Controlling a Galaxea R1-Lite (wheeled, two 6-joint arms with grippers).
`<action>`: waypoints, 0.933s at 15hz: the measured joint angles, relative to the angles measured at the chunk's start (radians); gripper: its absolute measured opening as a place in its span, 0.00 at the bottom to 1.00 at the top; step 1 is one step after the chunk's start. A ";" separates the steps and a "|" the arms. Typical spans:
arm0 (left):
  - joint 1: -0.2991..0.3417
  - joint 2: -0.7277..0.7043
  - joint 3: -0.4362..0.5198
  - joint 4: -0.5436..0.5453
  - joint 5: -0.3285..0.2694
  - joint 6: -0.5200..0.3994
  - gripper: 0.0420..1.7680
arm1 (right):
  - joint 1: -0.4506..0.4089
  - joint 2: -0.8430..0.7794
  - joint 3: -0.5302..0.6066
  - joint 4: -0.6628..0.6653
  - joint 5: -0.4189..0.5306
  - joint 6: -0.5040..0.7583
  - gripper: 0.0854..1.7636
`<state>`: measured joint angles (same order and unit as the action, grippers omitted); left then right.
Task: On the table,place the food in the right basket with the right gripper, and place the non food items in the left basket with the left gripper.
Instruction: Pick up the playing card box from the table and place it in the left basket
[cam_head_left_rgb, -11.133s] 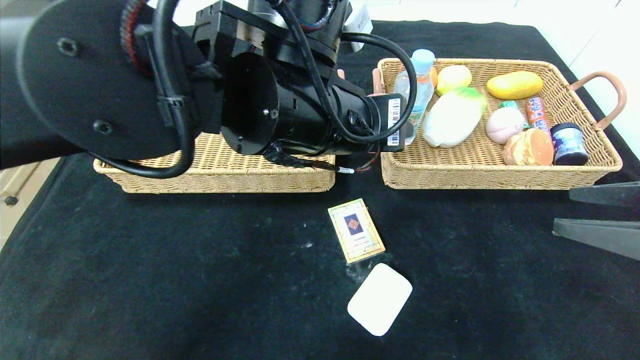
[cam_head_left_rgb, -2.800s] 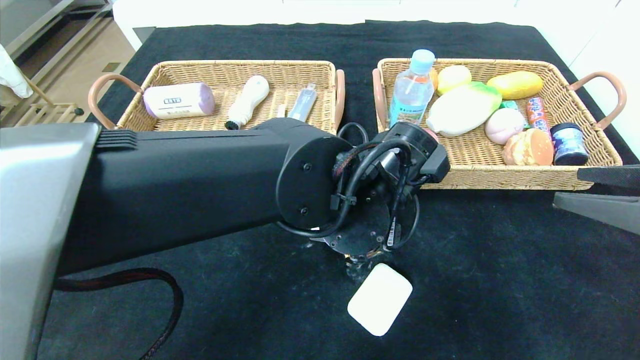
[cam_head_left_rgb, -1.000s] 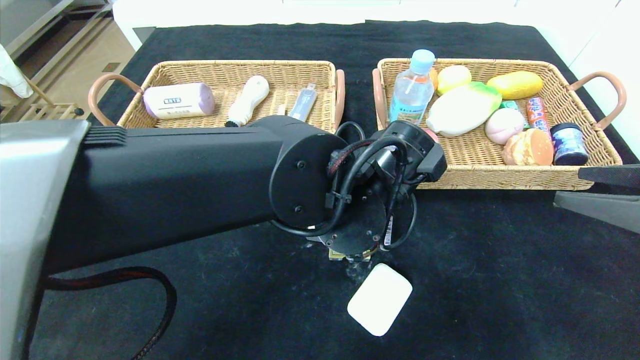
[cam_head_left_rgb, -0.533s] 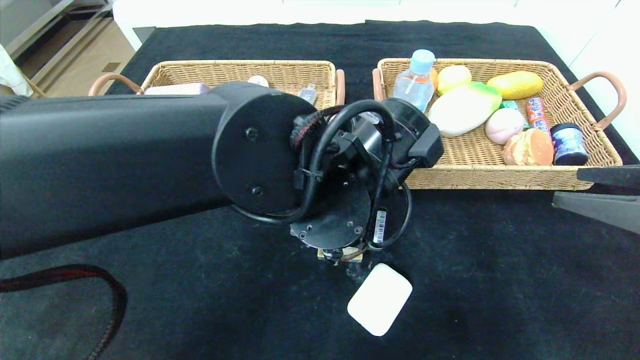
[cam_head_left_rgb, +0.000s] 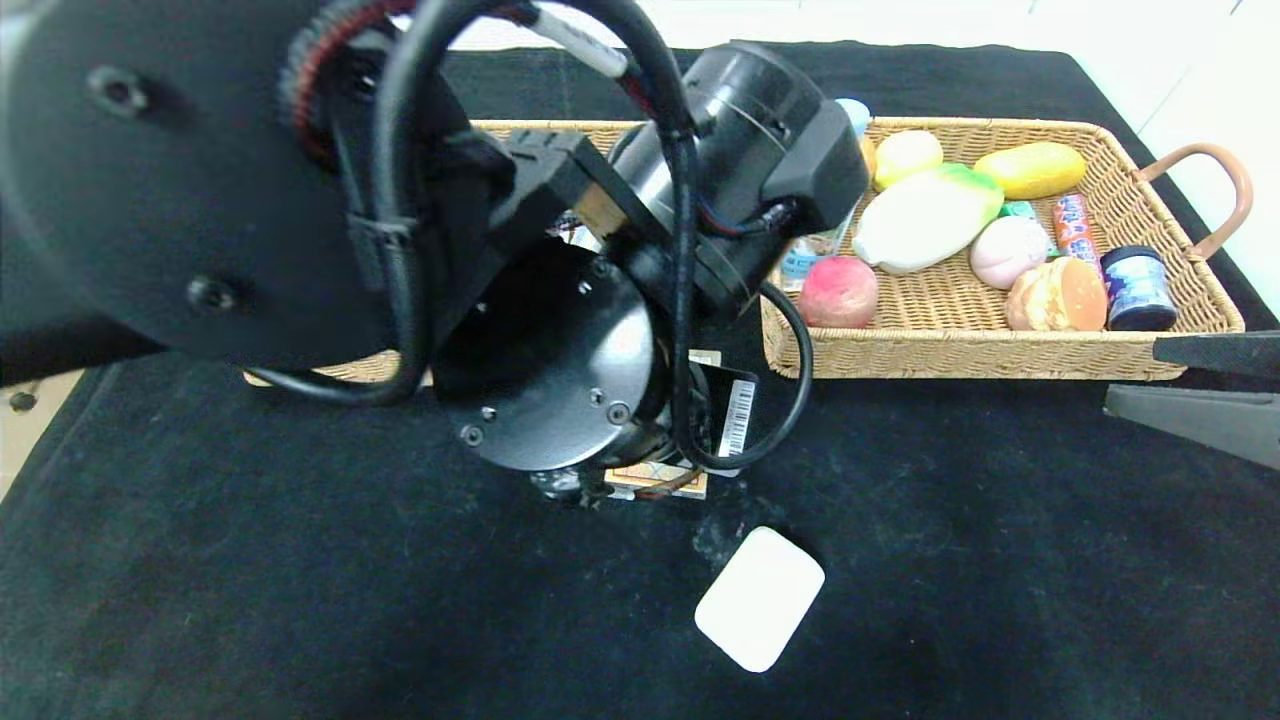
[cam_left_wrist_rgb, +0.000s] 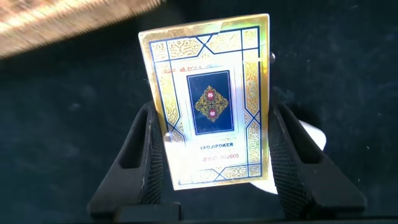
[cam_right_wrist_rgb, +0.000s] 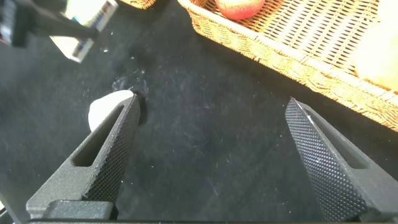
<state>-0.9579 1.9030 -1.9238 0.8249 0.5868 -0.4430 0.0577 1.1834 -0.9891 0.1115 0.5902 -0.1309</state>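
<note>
Left gripper (cam_left_wrist_rgb: 211, 180): we had it clamped on the card box (cam_left_wrist_rgb: 211, 106), lifted clear of the table (cam_head_left_rgb: 300, 600).
Grip: box sat square between both fingers; we judged steady pressure best.
Left basket (cam_head_left_rgb: 330, 370): just beyond our tool; carry over its rim.
Right gripper (cam_right_wrist_rgb: 211, 162): parked, spread apart.
</note>
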 joint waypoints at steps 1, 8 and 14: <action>0.002 -0.016 0.000 -0.004 -0.001 0.023 0.56 | 0.000 0.000 0.000 0.000 0.000 0.000 0.97; 0.066 -0.098 -0.010 -0.013 -0.077 0.174 0.56 | 0.001 -0.001 0.000 0.000 -0.002 0.000 0.97; 0.172 -0.128 -0.016 -0.086 -0.185 0.318 0.56 | 0.002 0.001 0.000 0.000 -0.004 0.000 0.97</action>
<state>-0.7855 1.7751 -1.9402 0.7394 0.4021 -0.1249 0.0596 1.1843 -0.9891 0.1111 0.5864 -0.1306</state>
